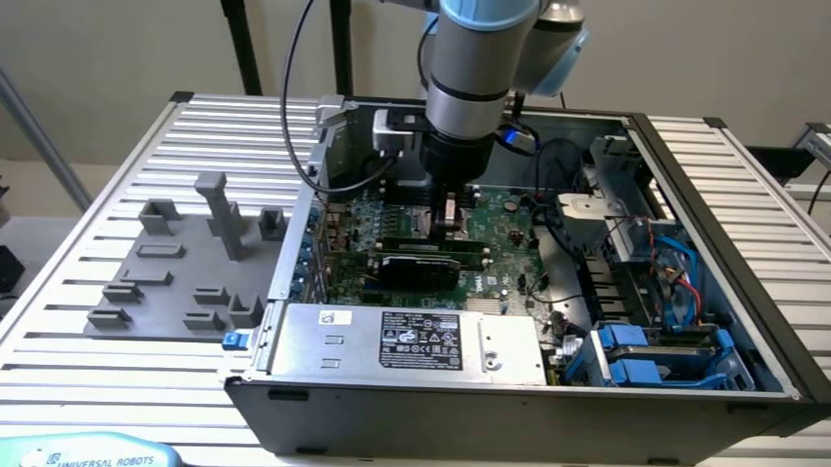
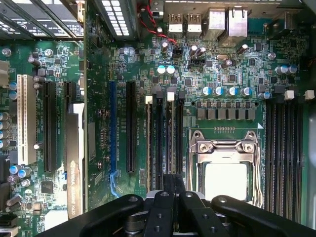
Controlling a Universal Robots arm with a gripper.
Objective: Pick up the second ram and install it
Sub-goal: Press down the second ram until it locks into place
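On the slatted table (image 1: 117,379) the open computer case (image 1: 520,399) holds the gripper (image 2: 172,185), jaws pressed together, above the motherboard's (image 2: 98,163) memory slots (image 2: 165,138) where 1 second ram (image 2: 159,143) appears seated, so any sideways drift could scrape neighbouring latches.

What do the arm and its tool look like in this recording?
The arm is a silver-grey cylinder with a light blue joint cap and a black wrist section below it. A black cable loops down beside it, and a small white-and-grey box is mounted at the wrist. In the wrist view the tool is black, with narrow fingers and curved black linkage arms studded with round screws.
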